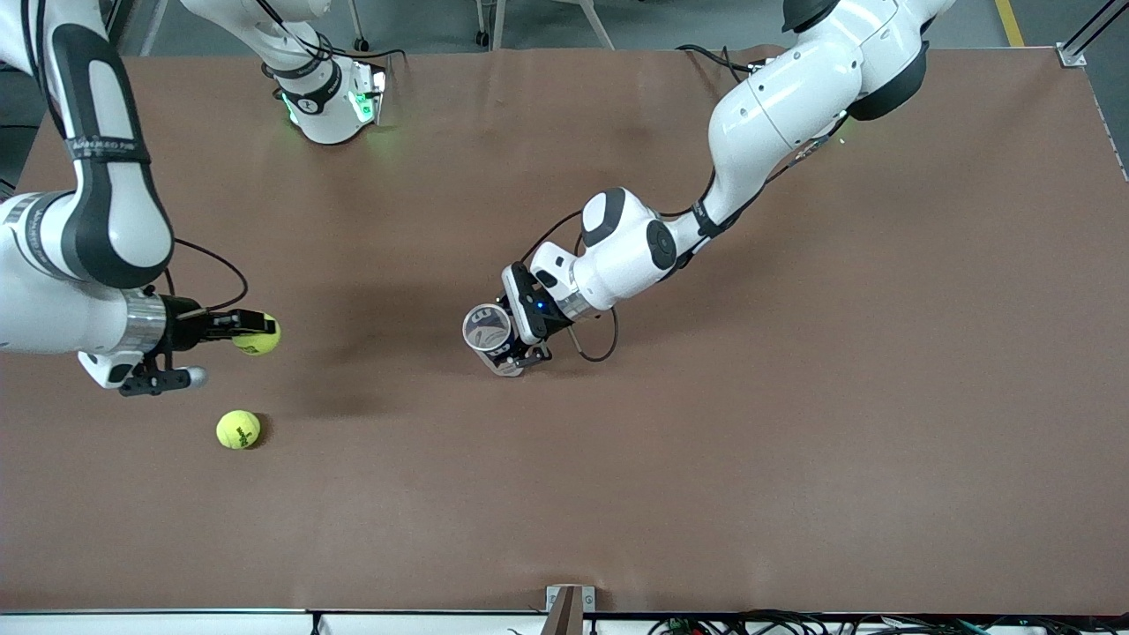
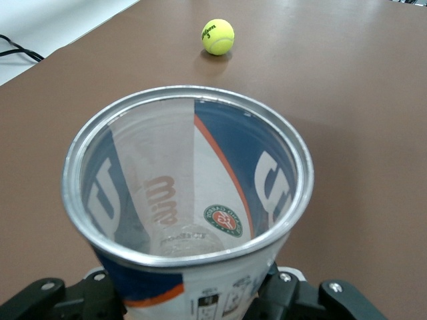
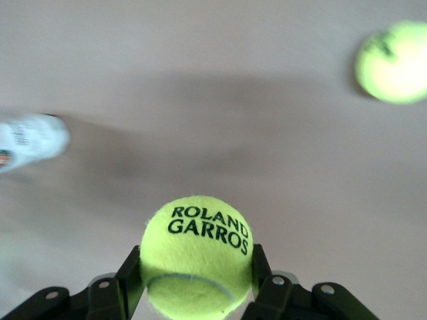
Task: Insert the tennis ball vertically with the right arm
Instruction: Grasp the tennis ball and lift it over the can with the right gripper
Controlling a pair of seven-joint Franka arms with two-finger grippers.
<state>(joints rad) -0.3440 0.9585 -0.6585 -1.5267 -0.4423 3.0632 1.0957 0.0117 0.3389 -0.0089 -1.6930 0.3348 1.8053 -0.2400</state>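
Observation:
My right gripper (image 1: 251, 333) is shut on a yellow tennis ball (image 1: 258, 335) marked ROLAND GARROS (image 3: 197, 257) and holds it above the table at the right arm's end. My left gripper (image 1: 512, 348) is shut on a clear tennis ball can (image 1: 489, 335) with a metal rim and blue and white label, at the table's middle. The can's open mouth (image 2: 187, 177) faces up and it looks empty. A second tennis ball (image 1: 238, 429) lies on the table nearer the front camera than the held ball; it also shows in the left wrist view (image 2: 217, 36) and the right wrist view (image 3: 393, 61).
The brown table (image 1: 794, 397) is bare around the can. The can shows blurred in the right wrist view (image 3: 30, 140). The right arm's base (image 1: 331, 97) stands at the table's back edge. A bracket (image 1: 569, 604) sits at the front edge.

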